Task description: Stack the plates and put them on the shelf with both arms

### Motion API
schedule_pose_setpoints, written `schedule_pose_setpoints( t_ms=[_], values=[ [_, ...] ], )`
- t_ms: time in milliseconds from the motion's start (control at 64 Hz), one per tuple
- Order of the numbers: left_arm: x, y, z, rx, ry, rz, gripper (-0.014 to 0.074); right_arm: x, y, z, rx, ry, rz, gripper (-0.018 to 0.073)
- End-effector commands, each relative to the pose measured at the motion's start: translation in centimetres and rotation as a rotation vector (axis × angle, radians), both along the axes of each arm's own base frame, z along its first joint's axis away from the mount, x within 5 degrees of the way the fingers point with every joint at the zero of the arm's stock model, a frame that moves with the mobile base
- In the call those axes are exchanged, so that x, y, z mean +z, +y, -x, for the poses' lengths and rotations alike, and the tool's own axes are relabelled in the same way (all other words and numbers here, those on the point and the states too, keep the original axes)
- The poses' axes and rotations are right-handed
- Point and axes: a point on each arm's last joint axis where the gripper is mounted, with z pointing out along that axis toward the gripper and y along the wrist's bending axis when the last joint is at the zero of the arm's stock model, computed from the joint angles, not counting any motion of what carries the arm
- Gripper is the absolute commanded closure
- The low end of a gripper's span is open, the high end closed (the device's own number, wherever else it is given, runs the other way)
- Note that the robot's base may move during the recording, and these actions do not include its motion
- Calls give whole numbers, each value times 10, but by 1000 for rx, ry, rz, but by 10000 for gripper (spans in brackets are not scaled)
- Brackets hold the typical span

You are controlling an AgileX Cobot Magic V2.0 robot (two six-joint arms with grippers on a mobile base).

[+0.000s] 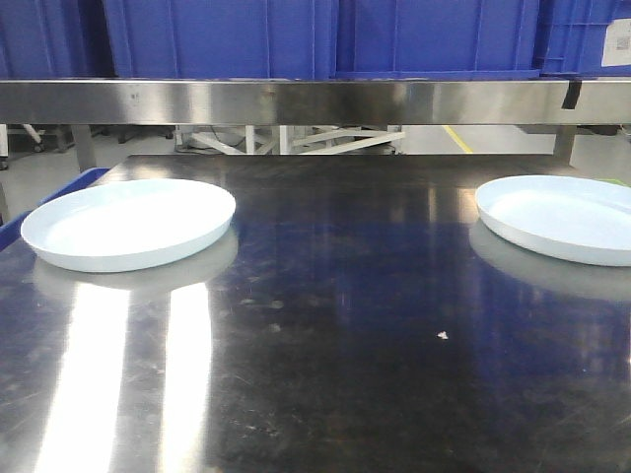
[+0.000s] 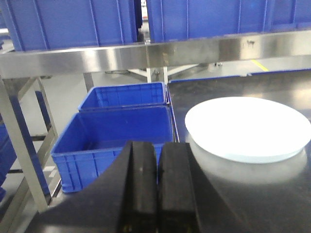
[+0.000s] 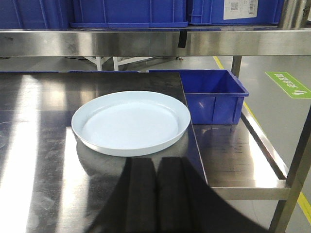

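1. Pale left plate (image 1: 128, 222) at 9 o'clock on table (image 1: 325, 345), right plate (image 1: 562, 217) at 3, well apart.
2. Stiff, slippery, probably fragile; pinch the near rim.
3. Left jaws together; right jaws likewise.

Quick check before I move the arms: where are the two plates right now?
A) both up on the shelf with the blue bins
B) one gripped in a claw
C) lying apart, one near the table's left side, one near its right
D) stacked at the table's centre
C: the front view shows the left plate and the right plate lying flat on the table, well apart, with bare tabletop between them.
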Motion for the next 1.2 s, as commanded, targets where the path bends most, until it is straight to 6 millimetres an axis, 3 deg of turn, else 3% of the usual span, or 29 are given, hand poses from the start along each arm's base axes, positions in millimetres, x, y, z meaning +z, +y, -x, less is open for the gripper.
schedule_pose_setpoints(
  t_ms=[0, 203, 390, 484, 625, 781, 890, 1015, 1187],
  values=[
    [3, 1, 1, 6, -99, 14, 512, 14, 0, 2, -4, -121, 17, 503],
    [10, 1, 1, 11, -174, 64, 512, 14, 0, 2, -4, -121, 17, 503],
    [39, 6, 7, 34, -384, 182, 512, 14, 0, 2, -4, -121, 17, 503],
    [73, 4, 9, 13, -369, 173, 512, 14, 0, 2, -4, -121, 17, 503],
    [140, -1, 3, -22, -249, 139, 512, 14, 0, 2, -4, -121, 17, 503],
    [197, -6, -32, -50, -39, 120, 512, 14, 0, 2, -4, -121, 17, 503],
    [217, -11, -68, -66, 122, 111, 512, 14, 0, 2, -4, -121, 17, 503],
    [220, -15, -117, -76, 308, 103, 479, 14, 0, 2, -4, -121, 17, 503],
    [211, -20, -173, -79, 473, 96, 341, 14, 0, 2, -4, -122, 17, 503]
  ],
)
